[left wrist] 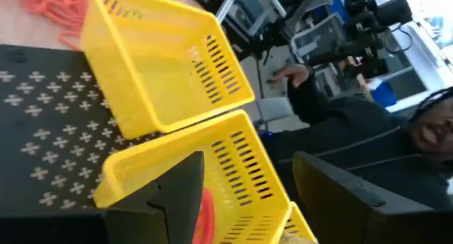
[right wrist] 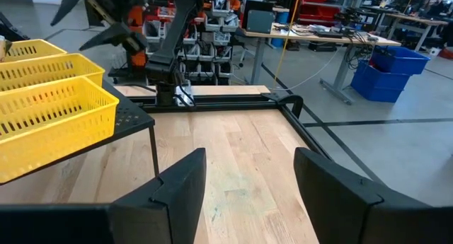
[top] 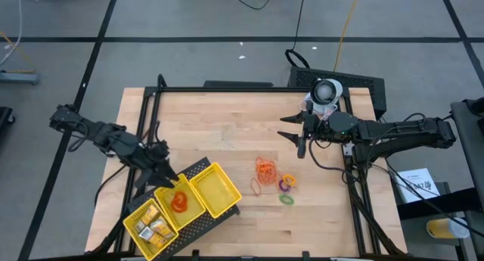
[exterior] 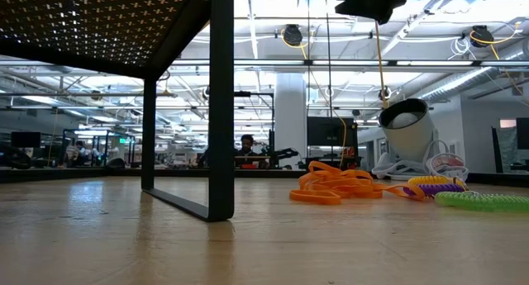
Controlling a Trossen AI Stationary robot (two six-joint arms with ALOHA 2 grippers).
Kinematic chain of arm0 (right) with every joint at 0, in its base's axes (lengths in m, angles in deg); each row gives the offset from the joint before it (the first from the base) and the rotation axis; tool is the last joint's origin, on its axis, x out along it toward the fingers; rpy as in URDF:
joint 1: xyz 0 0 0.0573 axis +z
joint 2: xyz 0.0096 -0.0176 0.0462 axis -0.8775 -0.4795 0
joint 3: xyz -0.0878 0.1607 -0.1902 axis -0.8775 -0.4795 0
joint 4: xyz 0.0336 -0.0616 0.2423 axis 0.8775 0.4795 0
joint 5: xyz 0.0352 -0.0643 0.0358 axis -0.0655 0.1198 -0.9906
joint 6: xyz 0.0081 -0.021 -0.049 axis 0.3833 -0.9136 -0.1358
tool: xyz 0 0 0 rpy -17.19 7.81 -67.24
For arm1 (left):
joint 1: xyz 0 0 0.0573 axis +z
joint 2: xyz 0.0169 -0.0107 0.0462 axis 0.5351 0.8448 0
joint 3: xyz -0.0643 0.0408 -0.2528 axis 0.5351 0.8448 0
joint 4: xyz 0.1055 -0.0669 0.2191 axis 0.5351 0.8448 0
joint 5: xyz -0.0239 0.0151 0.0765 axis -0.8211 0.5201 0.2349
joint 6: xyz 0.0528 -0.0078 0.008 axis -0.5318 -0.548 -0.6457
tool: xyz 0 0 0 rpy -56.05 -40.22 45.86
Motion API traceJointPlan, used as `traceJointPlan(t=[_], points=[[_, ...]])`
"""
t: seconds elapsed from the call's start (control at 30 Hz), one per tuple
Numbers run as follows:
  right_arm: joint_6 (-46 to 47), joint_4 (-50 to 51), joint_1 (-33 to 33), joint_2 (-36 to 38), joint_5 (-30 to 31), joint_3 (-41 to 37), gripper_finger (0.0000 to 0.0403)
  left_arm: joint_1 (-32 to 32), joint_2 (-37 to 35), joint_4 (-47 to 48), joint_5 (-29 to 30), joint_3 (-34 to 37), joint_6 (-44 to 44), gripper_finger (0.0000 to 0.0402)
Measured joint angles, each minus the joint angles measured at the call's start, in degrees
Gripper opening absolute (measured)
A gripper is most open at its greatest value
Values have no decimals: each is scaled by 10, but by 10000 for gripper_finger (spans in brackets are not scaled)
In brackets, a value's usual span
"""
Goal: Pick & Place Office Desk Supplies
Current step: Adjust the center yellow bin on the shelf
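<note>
The left gripper reaches slantwise over the yellow tray, fingers apart above the red ring in its middle compartment, apparently holding nothing, while past the orange rubber-band loops the right gripper hovers spread and empty above bare table.
</note>
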Motion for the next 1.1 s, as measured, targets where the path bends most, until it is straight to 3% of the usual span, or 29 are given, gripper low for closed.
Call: traceJointPlan(t=[0.3, 0.83, 1.1], points=[[0, 0, 0, 0, 0, 0, 209, 0, -9, 184, 77, 0, 57, 227], [0, 0, 0, 0, 0, 0, 206, 0, -6, 119, 57, 0, 77, 227], [0, 0, 0, 0, 0, 0, 206, 0, 38, 110, 24, 0, 90, 227]])
